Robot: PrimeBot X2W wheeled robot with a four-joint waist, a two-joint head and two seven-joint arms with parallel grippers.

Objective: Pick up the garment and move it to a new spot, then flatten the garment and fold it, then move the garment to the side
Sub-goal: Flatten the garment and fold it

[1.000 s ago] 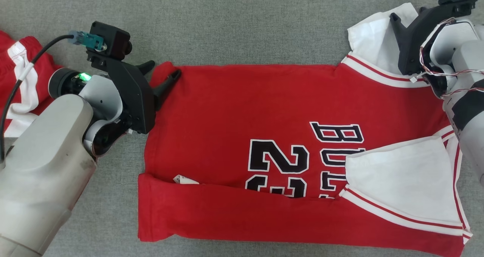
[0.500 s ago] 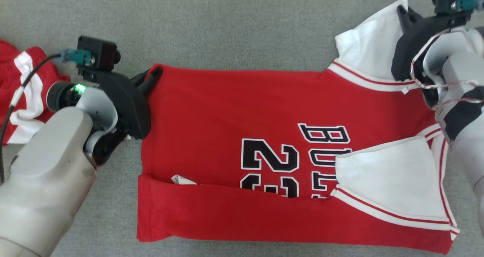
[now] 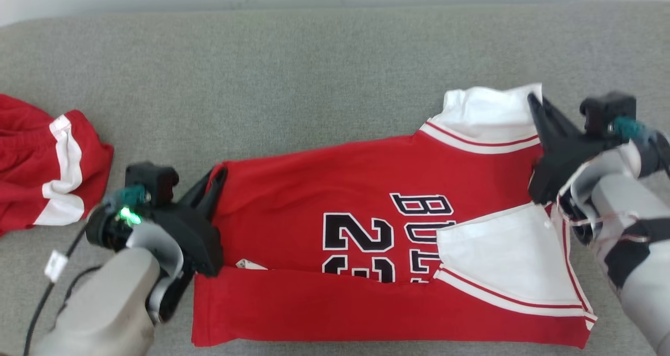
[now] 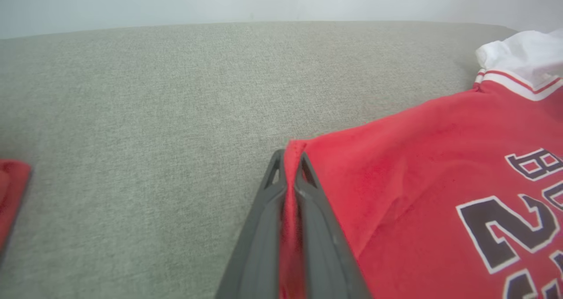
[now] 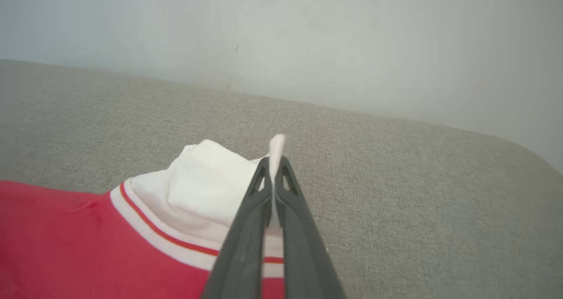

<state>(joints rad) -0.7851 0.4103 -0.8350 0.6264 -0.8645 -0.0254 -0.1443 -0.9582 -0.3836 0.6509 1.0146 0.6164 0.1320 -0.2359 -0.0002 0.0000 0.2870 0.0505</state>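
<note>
**Left gripper** [image 4: 288,158], lower centre of the left wrist view: the two dark fingers are clenched on a corner of the red jersey [image 3: 314,188], with a thin fold of red cloth pinched between them. In the head view this grip sits at centre left, on the jersey's upper left corner.

**Right gripper** [image 5: 273,162], centre of the right wrist view: the fingers are pressed together on the edge of a white sleeve [image 5: 206,180], and a tip of white cloth stands out past the fingertips. In the head view this grip lies at upper right.

**Jersey:** it is spread across the middle and right of the head view, on a grey cushion [image 3: 261,84]. The black lettering and the numerals face up. The bottom strip is folded up over the lower part of the numerals. A second white sleeve [image 3: 497,256] is folded inward at lower right. A small white label [image 3: 251,264] shows at the fold line.

**Surroundings:** red and white cloth [image 3: 47,173] lies at the left edge, apart from the jersey. A pale wall [image 5: 308,35] stands behind the cushion.
</note>
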